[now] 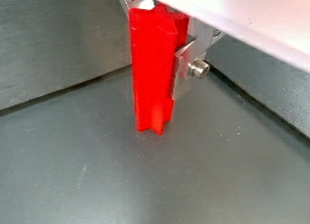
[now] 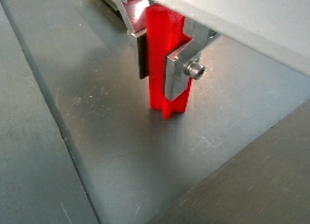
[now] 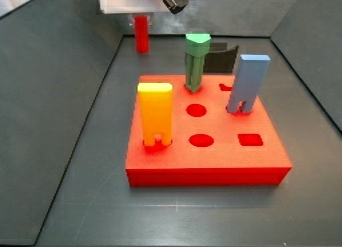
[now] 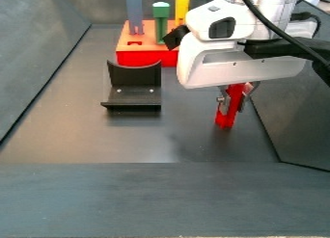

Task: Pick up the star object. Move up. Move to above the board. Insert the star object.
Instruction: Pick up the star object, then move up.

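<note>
We saw the hand clamped on the star object, its silver fingers pressed against the ridged red sides near the top. The peg stood upright, and in both wrist views its lower end was at the grey floor; we could not tell whether it touched or hung just above. In a side view the star object was well apart from the board, near the far wall. The board carried an orange-yellow forked block, a green peg and a blue peg. The dark fixture stood near the board, off to one side of the hand.
</note>
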{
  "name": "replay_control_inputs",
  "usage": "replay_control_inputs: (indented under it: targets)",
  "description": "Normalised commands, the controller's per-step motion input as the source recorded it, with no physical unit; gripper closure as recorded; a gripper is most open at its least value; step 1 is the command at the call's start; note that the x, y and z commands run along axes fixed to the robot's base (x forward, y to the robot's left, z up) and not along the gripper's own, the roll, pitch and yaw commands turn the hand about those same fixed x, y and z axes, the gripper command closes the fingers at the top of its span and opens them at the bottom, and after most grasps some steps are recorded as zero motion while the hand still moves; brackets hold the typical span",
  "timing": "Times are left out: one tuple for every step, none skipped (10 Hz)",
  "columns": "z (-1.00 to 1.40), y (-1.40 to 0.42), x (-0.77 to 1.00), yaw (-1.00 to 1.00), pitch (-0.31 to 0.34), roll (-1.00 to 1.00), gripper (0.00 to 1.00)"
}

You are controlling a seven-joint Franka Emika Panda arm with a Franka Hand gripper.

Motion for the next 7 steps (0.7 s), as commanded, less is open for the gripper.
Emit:
replay_control_inputs:
  targets:
    - [0.0, 0.0, 0.0, 0.0, 0.0, 0.0, 1.0]
    - [0.0, 0.0, 0.0, 0.0, 0.0, 0.0, 1.0]
    - [0.0, 0.0, 0.0, 0.0, 0.0, 0.0, 1.0]
    - [0.0, 0.0, 0.0, 0.0, 0.0, 0.0, 1.0]
    - [0.0, 0.0, 0.0, 0.0, 0.0, 0.0, 1.0]
    - [0.0, 0.0, 0.0, 0.0, 0.0, 0.0, 1.0]
    - [0.83, 0.0, 0.0, 0.0, 0.0, 0.0, 1.0]
